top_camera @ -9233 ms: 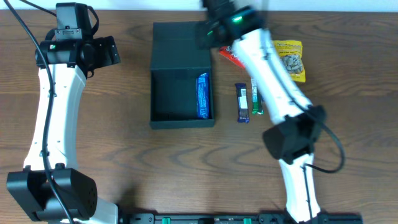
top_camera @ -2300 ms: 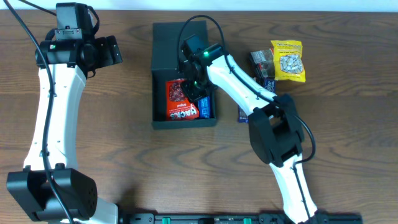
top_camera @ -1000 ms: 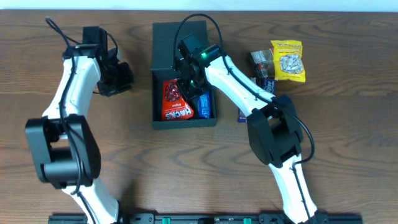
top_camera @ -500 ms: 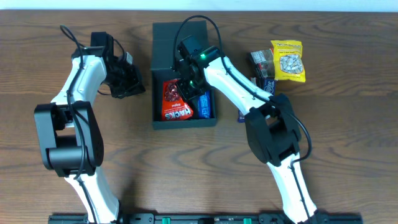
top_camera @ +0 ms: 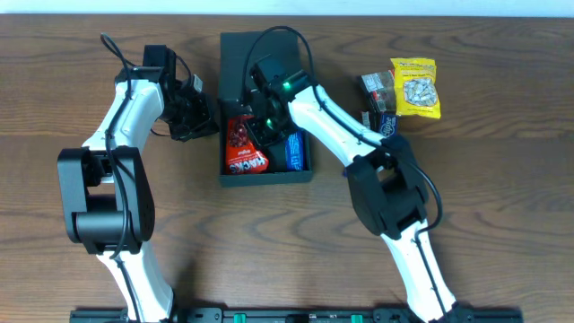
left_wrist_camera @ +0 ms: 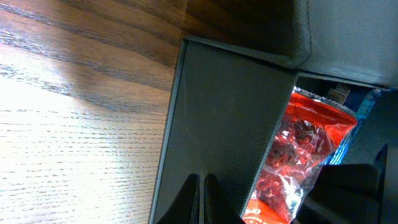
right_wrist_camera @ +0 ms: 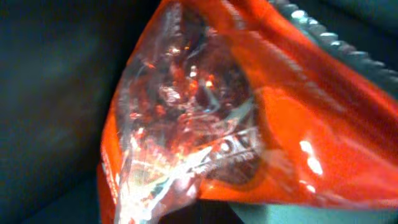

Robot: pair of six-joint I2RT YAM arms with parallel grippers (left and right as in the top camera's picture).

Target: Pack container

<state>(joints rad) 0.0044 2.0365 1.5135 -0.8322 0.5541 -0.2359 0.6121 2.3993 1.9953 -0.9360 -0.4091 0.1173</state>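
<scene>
The container is a dark open box with its lid flap folded back. Inside lie a red snack packet and a blue bar. My right gripper reaches into the box and is shut on the top edge of the red packet, which fills the right wrist view and hides the fingers. My left gripper is shut and empty. Its fingertips rest against the outside of the container's left wall, and the red packet shows beyond that wall.
To the right of the box lie a yellow snack bag, a dark clear packet and a blue packet. The right arm covers more of that group. Bare wooden table lies in front and to the left.
My left arm has swung right from the table's far left until its shut fingers meet the box's left wall. The red packet has moved left and down into the box with the right gripper.
</scene>
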